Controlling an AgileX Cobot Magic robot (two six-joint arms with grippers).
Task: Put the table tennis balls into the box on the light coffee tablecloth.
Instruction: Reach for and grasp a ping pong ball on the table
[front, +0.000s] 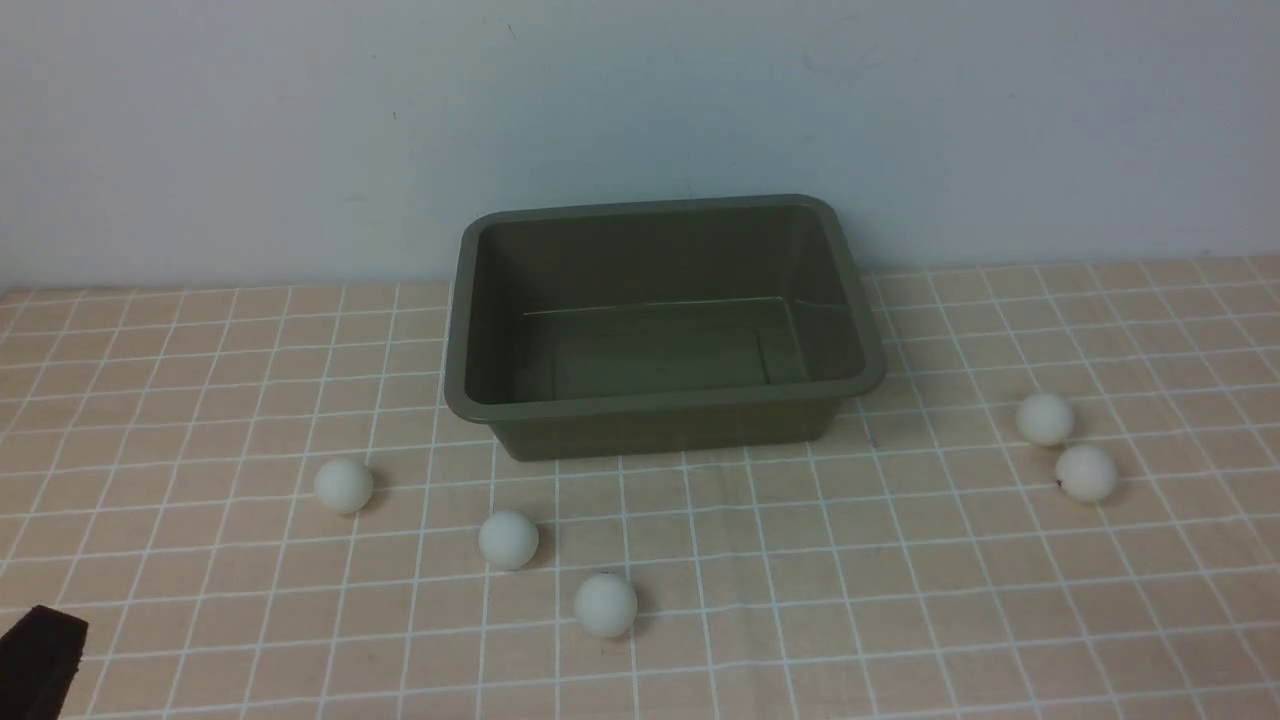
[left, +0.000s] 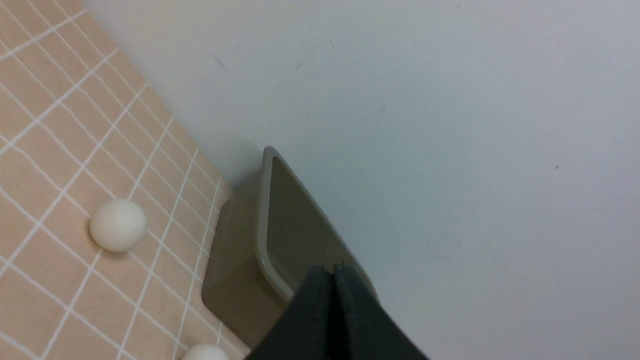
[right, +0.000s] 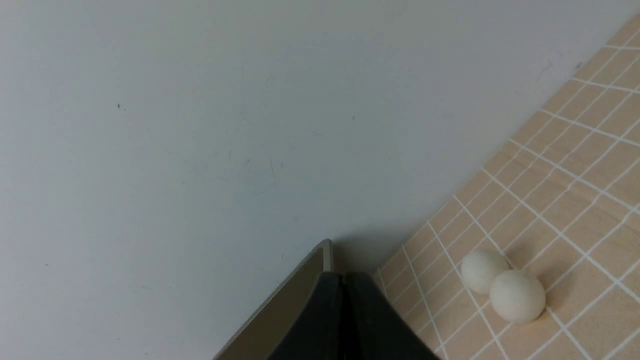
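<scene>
The left gripper and right gripper are closed, empty. The box stands empty near the surface's far edge; five table tennis balls lie before it on the tablecloth. Risk: a grazed ball may roll away.

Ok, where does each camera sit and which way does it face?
Front: between the arms, facing forward at box, five balls, tablecloth; dark tip of left arm shows.
Left wrist: on that arm, facing box and wall past shut left claw.
Right wrist: same, past shut right claw.
Shared: all three show the box.
</scene>
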